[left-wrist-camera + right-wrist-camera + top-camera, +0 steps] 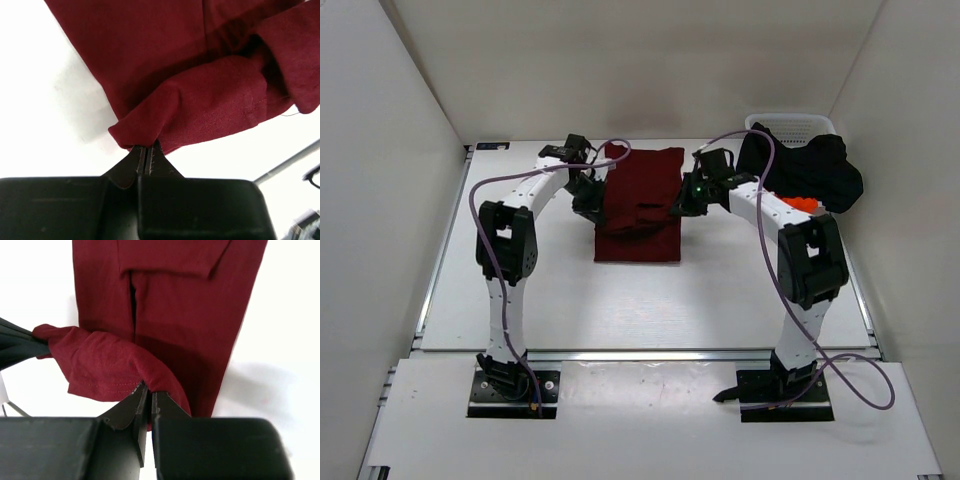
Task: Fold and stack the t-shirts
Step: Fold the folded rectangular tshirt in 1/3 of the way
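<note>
The maroon t-shirt [640, 190] lies on the white worktop [520, 300] in the upper centre of the overhead view. Its sides are already turned in, so it forms a long narrow panel running towards the bottom of the frame. The two arms reach in from either side at about its mid-length.

In the left wrist view, the left fingers [131, 167] are pressed together on a bunched edge of the maroon cloth at lower centre, with the fabric puckering up from the pinch. In the right wrist view, the right fingers [167, 407] are closed the same way on the opposite edge, and a flap of cloth with its hem stitching showing droops to the left.

Gripping both edges at matching points probably serves to carry one half of the panel over the other in a straight crosswise fold, keeping the sides from skewing.

The black t-shirt [815, 165] is heaped at the upper right, spilling out of the white basket [790, 122]. A bit of the orange t-shirt [803, 204] peeks out beneath it. Neither appears folded, so most of the task seems to lie ahead.
</note>
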`<action>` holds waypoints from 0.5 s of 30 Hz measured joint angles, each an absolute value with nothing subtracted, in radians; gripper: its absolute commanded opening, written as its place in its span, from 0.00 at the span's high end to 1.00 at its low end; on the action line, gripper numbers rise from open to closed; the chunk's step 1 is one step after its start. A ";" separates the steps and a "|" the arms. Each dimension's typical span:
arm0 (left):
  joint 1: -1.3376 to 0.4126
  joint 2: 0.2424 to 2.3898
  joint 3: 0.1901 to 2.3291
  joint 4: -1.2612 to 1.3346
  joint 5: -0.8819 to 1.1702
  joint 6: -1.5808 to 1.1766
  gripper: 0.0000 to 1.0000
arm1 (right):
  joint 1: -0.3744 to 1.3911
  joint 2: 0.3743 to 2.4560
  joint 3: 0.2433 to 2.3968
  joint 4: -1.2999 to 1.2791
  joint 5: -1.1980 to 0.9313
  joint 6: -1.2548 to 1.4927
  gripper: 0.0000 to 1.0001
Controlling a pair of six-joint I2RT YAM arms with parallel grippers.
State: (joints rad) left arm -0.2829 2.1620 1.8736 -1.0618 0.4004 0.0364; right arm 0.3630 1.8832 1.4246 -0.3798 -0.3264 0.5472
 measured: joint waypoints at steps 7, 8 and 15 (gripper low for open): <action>-0.292 2.230 1.973 -1.036 0.366 0.029 0.93 | 0.331 1.977 1.504 -0.381 -0.358 0.520 0.89; -0.292 2.238 1.986 -1.034 0.360 0.027 0.89 | 0.325 1.990 1.510 -0.382 -0.363 0.518 0.84; -0.296 2.312 2.057 -0.995 0.312 0.022 0.36 | 0.292 2.127 1.647 -0.427 -0.380 0.511 0.66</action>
State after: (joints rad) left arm -0.2962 2.3123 2.0575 -0.9955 0.3122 0.0219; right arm 0.2924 2.1269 1.6466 -0.4267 -0.3798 0.5114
